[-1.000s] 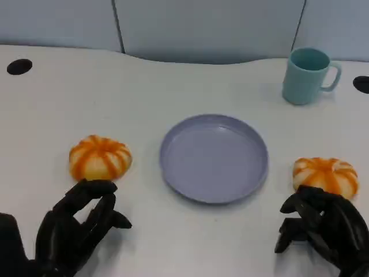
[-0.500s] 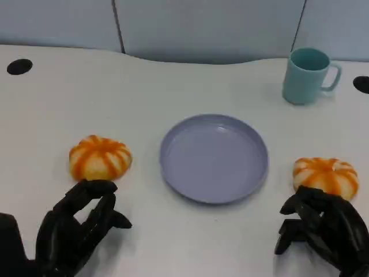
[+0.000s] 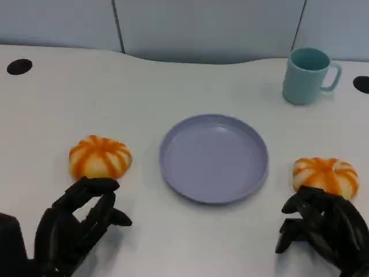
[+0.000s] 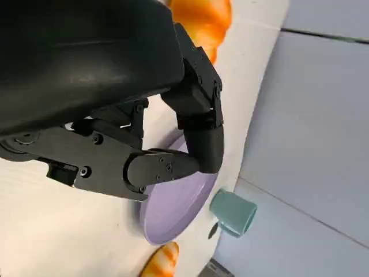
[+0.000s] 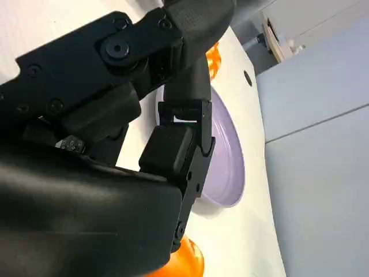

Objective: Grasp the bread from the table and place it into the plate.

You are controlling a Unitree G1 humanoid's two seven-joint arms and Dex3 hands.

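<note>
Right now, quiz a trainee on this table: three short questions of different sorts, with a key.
1. True or false: a bread roll already lies in the plate.
2. Which object stands farthest from the hands? A) teal mug B) left bread roll C) right bread roll
3. Fill in: the left hand and right hand each hold ____.

Key: 1 false; 2 A; 3 nothing.
</note>
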